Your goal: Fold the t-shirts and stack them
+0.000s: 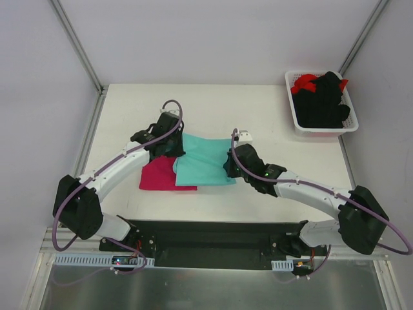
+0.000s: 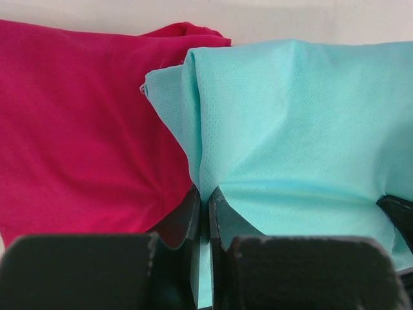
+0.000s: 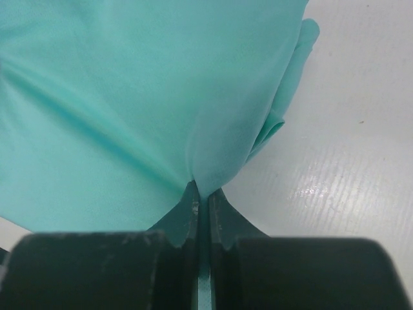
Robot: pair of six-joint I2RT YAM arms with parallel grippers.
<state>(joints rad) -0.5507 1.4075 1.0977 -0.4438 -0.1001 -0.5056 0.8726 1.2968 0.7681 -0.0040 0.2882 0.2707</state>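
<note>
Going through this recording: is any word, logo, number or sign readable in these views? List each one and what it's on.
No readable text in any view.
The teal t-shirt and magenta t-shirt: plain, no print or label showing.
The white basket holding black garments and a red garment: no marking visible.
The circuit boards at the arm bases: any print is too small to read.
</note>
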